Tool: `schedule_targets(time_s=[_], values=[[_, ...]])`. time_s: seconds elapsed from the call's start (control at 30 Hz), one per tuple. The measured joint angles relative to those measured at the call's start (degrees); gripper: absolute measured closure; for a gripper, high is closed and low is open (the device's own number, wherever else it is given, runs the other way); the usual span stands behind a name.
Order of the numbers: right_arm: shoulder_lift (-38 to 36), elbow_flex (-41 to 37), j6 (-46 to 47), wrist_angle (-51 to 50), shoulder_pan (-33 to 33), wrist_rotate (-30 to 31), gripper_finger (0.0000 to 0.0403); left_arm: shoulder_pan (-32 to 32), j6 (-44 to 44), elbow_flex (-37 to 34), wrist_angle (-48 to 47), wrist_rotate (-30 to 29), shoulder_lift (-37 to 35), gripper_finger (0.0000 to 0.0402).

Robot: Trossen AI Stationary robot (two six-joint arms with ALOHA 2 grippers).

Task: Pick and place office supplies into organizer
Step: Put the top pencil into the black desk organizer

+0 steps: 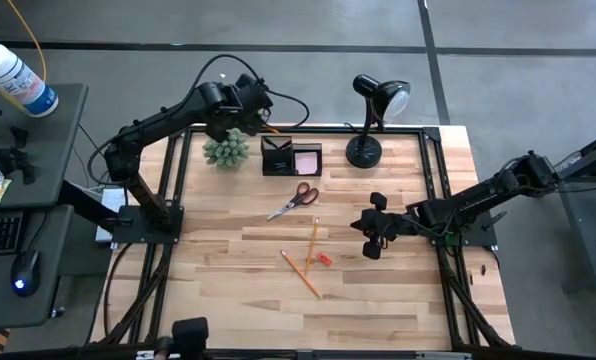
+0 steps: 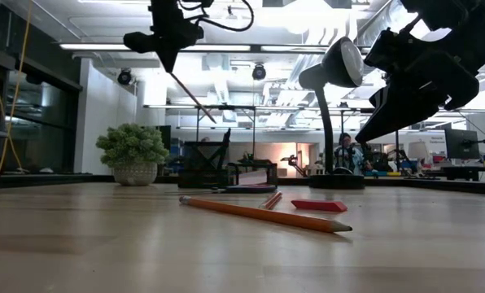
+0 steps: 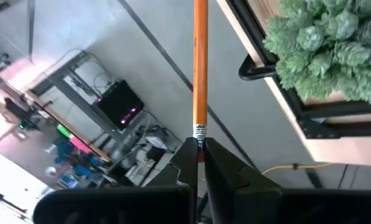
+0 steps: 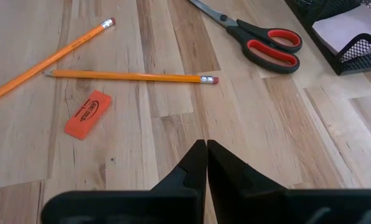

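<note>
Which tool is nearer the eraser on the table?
Right. The right tool, shut and empty, hovers just beside the eraser. The left tool, shut on a pencil, is at the far edge, above the plant.

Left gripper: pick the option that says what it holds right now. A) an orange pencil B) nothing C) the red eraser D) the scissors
A: the left gripper is shut on an orange pencil, clamped at its eraser end, up in the air beside the plant, while the scissors and the red eraser lie on the table.
</note>
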Motion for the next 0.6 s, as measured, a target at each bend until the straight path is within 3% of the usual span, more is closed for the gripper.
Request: schedule_targets(time_s=[0.27,0.6], values=[[0.0,0.0,0.0,0.0,0.0,0.0,0.0396,0.0,6.2,-0.1,1.3,-3.8,3.6,0.0401],[0.0,0.0,2.8,0.0,0.0,-0.4,0.0396,0.0,6.2,-0.1,2.1,-7.6,9.0,0.0401]])
